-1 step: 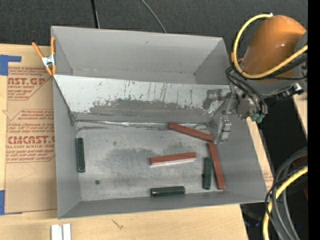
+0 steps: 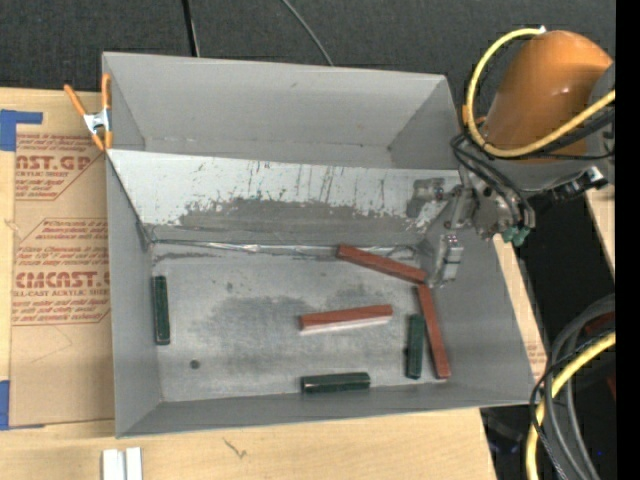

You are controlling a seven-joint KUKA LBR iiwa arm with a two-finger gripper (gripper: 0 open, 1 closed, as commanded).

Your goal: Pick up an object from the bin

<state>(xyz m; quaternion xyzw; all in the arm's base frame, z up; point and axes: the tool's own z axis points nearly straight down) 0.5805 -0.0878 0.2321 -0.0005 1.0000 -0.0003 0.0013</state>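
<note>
Camera view: the hand (image 2: 449,256) hangs low by the bin's (image 2: 270,103) right wall, w/ its tip just beside the spot where two red sticks nearly meet. One is the slanted red stick (image 2: 380,264) along the back of the floor, the other the upright red stick (image 2: 434,333) running toward the front, w/ a dark green stick (image 2: 413,346) right next to it.

Risks, as I judge them:
- Both red ends are so near the tip that a close could catch two, or push one off and grip neither.
- The sticks lie flat on the floor, so there's little to get under and they're prob. prone to slip.
- The wall is v. close, so a scrape could throw the aim off.

Hand state: can't tell if apart or together. Nothing visibly held, and contact w/ either red stick is unclear.
</note>
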